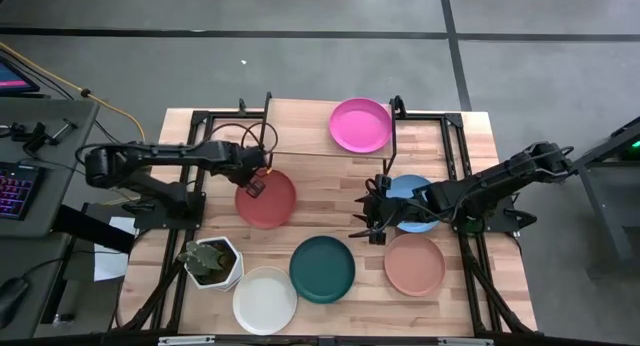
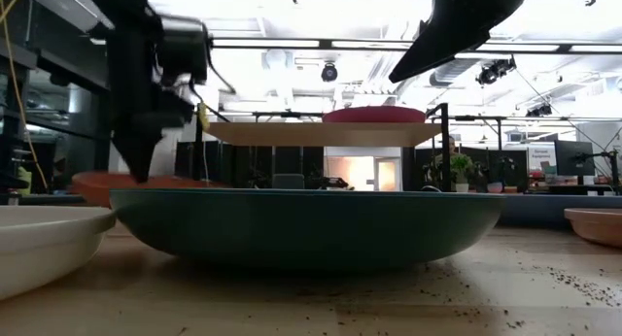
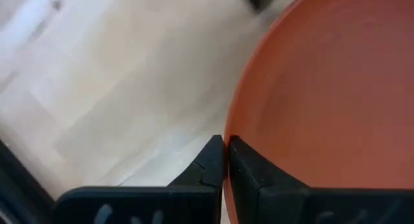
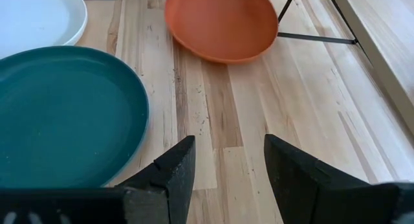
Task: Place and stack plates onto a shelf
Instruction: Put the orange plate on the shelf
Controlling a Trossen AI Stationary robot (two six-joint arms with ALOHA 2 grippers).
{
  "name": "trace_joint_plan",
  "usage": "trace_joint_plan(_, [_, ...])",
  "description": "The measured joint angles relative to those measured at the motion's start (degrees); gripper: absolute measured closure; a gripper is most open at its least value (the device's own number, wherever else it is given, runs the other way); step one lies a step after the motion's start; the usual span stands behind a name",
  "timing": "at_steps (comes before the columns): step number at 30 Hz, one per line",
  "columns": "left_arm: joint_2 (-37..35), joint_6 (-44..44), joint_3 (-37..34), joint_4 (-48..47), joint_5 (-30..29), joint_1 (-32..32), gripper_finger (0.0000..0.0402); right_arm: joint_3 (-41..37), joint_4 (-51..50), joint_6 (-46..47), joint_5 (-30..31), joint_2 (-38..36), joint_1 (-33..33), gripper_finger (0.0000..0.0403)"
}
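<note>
One of six done: pink plate [image 1: 360, 124] sits on the shelf [image 1: 300, 126]. Left gripper [image 1: 254, 185] fingers pinch the red plate [image 1: 266, 199] rim, plate on the table [image 1: 330, 211] by the shelf. Right gripper [image 1: 368, 219] fingers released, empty, beside the light blue plate [image 1: 410, 191]; teal plate [image 1: 322, 269], white plate [image 1: 265, 300], salmon plate [image 1: 414, 264] remain.

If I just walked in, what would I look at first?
Probably the colourful plates spread over the table: a pink plate is already up on the shelf at the far side. The left gripper is pinching the rim of the red plate near the table's middle. The right gripper hangs open between the teal plate and the blue plate.
</note>
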Motion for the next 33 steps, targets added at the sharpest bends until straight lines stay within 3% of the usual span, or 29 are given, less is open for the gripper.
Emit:
trace_joint_plan(9, [-6.45,-5.60,6.92,-6.39,3.07,-8.87,0.0401,0.00,-0.88,-0.01,0.01,0.00,0.00,0.0237])
trace_joint_plan(18, [-8.99,-7.12,15.98,-3.10,-1.16,-12.86,0.0401,0.00,-0.43,-1.46,0.15,0.00,0.00,0.0237])
trace_joint_plan(24, [-7.21,-1.15,26.32,2.22,-5.06,-8.69,0.0401,0.00,0.41,-1.53,0.20,0.00,0.00,0.0237])
trace_joint_plan(33, [4.31,5.47,40.80,-1.67,-5.16,6.46,0.0401,0.02,0.45,-1.53,0.17,0.00,0.00,0.0237])
